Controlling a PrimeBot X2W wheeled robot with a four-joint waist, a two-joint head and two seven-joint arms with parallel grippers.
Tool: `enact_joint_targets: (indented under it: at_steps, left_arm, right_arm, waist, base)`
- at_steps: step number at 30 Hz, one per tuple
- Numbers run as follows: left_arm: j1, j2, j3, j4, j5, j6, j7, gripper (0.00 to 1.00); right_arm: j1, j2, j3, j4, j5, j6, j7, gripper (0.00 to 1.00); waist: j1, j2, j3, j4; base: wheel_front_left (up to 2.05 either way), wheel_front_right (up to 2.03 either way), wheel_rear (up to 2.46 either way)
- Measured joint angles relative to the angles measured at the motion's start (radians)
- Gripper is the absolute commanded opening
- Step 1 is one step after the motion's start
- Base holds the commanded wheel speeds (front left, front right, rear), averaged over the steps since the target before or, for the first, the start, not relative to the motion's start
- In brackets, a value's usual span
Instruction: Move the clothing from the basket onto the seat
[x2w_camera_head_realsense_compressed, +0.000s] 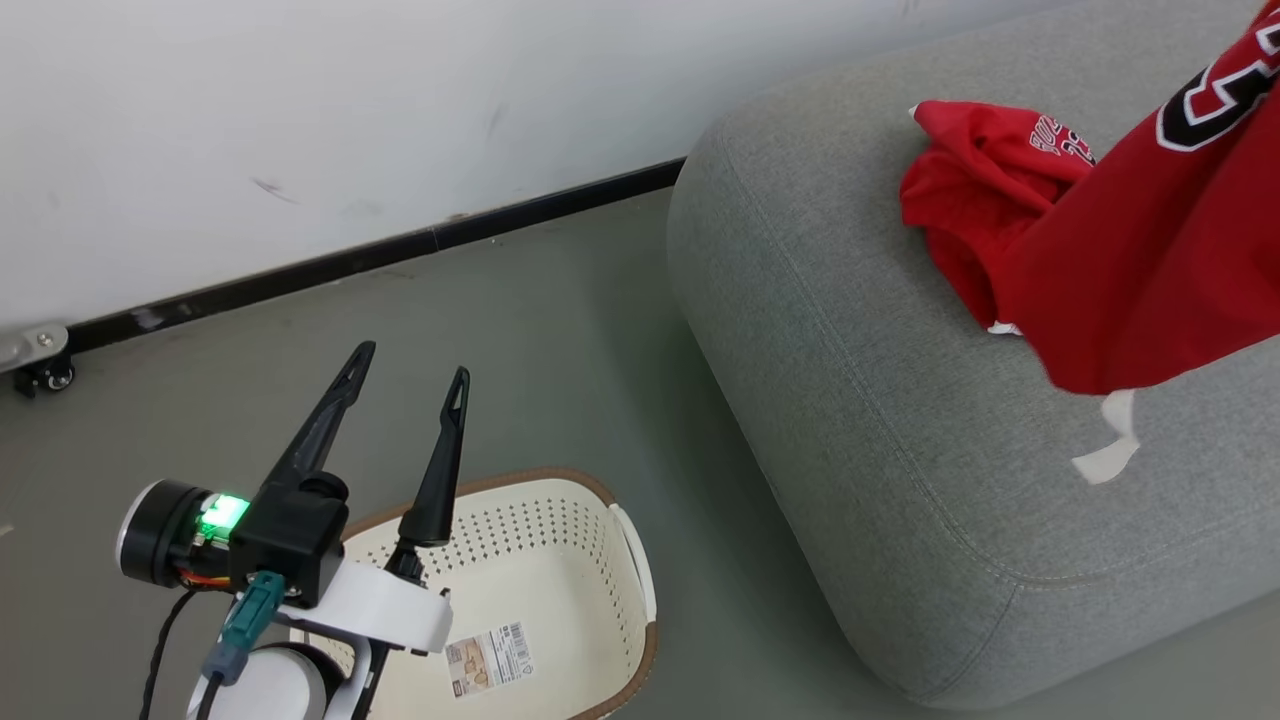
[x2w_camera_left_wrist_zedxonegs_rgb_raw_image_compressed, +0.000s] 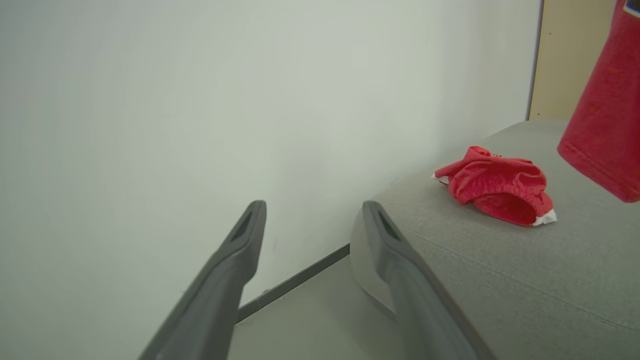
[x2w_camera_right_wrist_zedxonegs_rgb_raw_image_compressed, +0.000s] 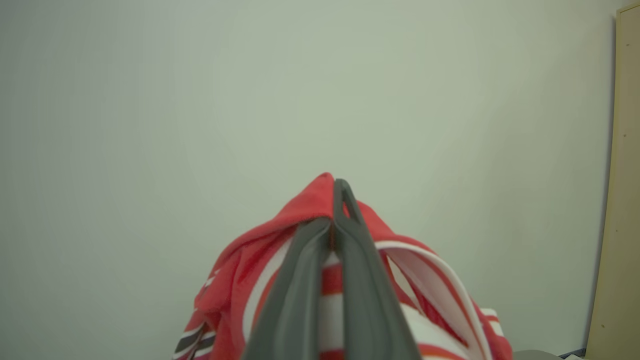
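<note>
Nearest the head camera: left jaws, spread wide, nothing between them, dark fingers (x2w_camera_head_realsense_compressed: 440, 470) pointing toward the wall (x2w_camera_head_realsense_compressed: 300, 120) and crossing the left rim of the basket (x2w_camera_head_realsense_compressed: 560, 520) in that view.

Basket on the floor (x2w_camera_head_realsense_compressed: 500, 330), near the front left corner of the seat (x2w_camera_head_realsense_compressed: 900, 450) but apart from it. Brown rim, perforated cream walls, barcode label (x2w_camera_head_realsense_compressed: 488, 658) on its bare bottom.

Right jaws pressed fully together, pinching a fold of the jersey (x2w_camera_right_wrist_zedxonegs_rgb_raw_image_compressed: 260, 260) beside its red-and-white striped trim. Jersey hanging from that grip over the right part of the seat, black-white lettering at the top. Lower hem clear of the cushion as seen from the left wrist. White tag (x2w_camera_head_realsense_compressed: 1110, 440) dangling under the hem; touching the seat or not, cannot tell.

Shorts (x2w_camera_left_wrist_zedxonegs_rgb_raw_image_compressed: 500, 190) crumpled on the seat top, toward the far edge by the wall. White showing at both ends. Partly covered by the hanging jersey in the head view.
</note>
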Motion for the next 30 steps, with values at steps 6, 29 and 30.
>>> enact_joint_targets:
  at_steps: [6, 29, 30]
  left_arm:
    - [-0.011, 0.017, 0.010, -0.035, 0.010, 0.012, 0.018, 1.00]
    - [-0.066, 0.072, 0.008, -0.155, 0.070, 0.021, 0.109, 1.00]
    - [-0.069, 0.072, 0.006, -0.159, 0.071, 0.021, 0.114, 1.00]
  right_arm:
    - [-0.069, -0.061, 0.003, 0.061, -0.023, 0.000, 0.046, 0.00]
    - [-0.221, -0.162, 0.047, 0.343, -0.077, 0.000, 0.074, 0.00]
    - [-0.221, -0.157, 0.049, 0.355, -0.077, 0.000, 0.073, 0.00]
  waist:
    - [0.0000, 0.0000, 0.035, 0.006]
    - [0.0000, 0.0000, 0.172, 0.068]
    - [0.0000, 0.0000, 0.178, 0.072]
  base:
    - [0.00, 0.00, 0.00]
    - [0.00, 0.00, 0.00]
    - [0.00, 0.00, 0.00]
